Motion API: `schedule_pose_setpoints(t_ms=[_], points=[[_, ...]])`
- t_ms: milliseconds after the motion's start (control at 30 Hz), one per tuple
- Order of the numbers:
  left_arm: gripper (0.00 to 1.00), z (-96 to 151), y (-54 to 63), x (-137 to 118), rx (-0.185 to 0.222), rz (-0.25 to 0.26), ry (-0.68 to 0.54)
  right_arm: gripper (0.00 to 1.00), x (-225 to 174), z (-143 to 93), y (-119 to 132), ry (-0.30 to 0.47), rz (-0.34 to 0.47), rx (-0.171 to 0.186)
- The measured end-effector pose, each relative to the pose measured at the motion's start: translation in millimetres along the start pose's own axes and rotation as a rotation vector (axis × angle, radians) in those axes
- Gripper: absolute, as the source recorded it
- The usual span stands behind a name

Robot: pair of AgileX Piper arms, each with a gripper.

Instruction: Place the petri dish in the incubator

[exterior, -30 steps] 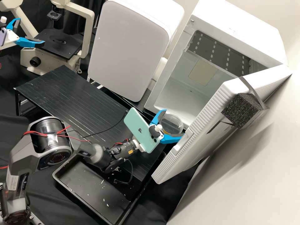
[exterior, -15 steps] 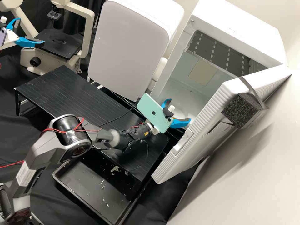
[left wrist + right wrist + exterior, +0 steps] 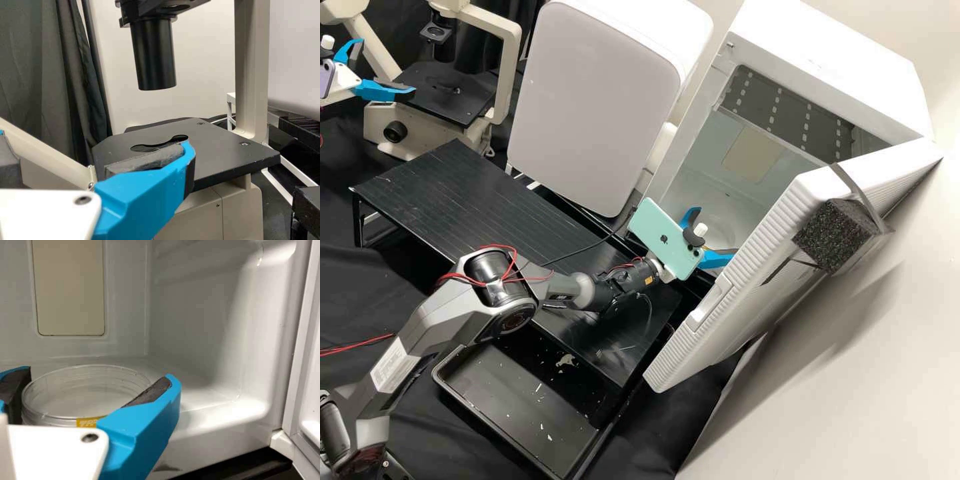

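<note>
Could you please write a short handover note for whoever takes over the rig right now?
Right gripper: fingers closed around the petri dish, at the mouth of the incubator.
Left gripper: fingers open with nothing between them, by the microscope.
Done: incubator open, dish brought to its opening.
Left: set the dish down inside, release it and withdraw. I can't tell whether the dish touches the incubator floor.

Grey arm (image 3: 440, 320), red wires (image 3: 460, 275), 1 white label (image 3: 395, 365).
</note>
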Motion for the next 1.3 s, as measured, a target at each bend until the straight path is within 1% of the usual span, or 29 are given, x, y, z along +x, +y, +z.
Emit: schedule_pose_setpoints(t_ms=[367,467,533,600,733,800,833,933,1033,1200,1300], points=[[1.0,0.0,0.0,0.0,0.0,0.0,0.0,1.0,0.0,0.5,-0.4,-0.005,-0.005,-0.002],[1.0,0.0,0.0,0.0,0.0,0.0,0.0,1.0,-1.5,2.5,-2.4,-0.012,-0.011,-0.014],[1.0,0.0,0.0,0.0,0.0,0.0,0.0,1.0,-4.2,5.6,-5.7,-0.022,-0.021,-0.013],[1.0,0.0,0.0,0.0,0.0,0.0,0.0,1.0,-7.5,7.2,-5.6,-0.016,-0.013,-0.013],[1.0,0.0,0.0,0.0,0.0,0.0,0.0,1.0,-18.0,7.9,-1.4,-0.013,-0.012,-0.017],[1.0,0.0,0.0,0.0,0.0,0.0,0.0,1.0,-25.3,9.4,3.1,-0.004,-0.008,-0.008],[1.0,0.0,0.0,0.0,0.0,0.0,0.0,1.0,-29.8,11.6,4.9,-0.003,-0.007,-0.006],[1.0,0.0,0.0,0.0,0.0,0.0,0.0,1.0,-50.2,14.7,12.4,0.011,0.007,0.022],[1.0,0.0,0.0,0.0,0.0,0.0,0.0,1.0,-75.4,19.9,19.6,0.012,0.028,0.025],[1.0,0.0,0.0,0.0,0.0,0.0,0.0,1.0,-122.4,14.5,33.3,0.06,0.109,0.039],[1.0,0.0,0.0,0.0,0.0,0.0,0.0,1.0,-151.2,5.2,35.6,0.065,0.13,0.051]])
